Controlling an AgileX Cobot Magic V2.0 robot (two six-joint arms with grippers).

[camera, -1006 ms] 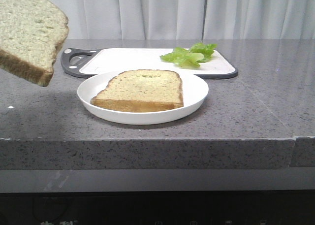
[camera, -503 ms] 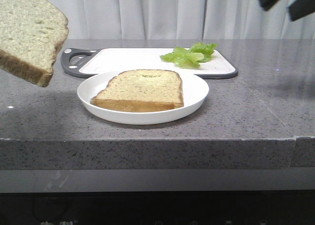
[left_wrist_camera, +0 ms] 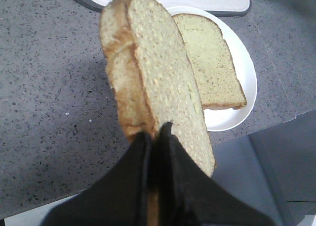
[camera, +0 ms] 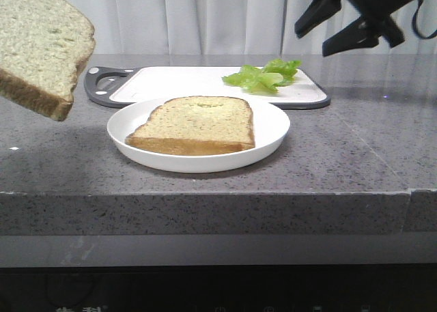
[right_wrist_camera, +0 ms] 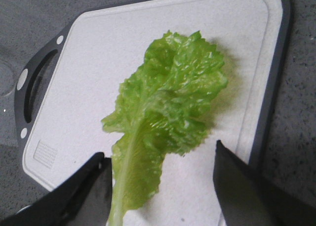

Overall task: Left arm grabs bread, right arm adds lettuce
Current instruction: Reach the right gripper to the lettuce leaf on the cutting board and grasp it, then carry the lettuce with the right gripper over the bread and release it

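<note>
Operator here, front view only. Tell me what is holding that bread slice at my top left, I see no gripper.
Observer: The left gripper is shut on the bread, clamping it outside the front view.
Operator: Report the right gripper's jaws.
Observer: The right gripper is open, fingers above and to the right of the lettuce, not touching it.
Operator: Describe the lettuce.
Observer: One ruffled leaf, flat on the cutting board, pale rib toward the gripper.
</note>
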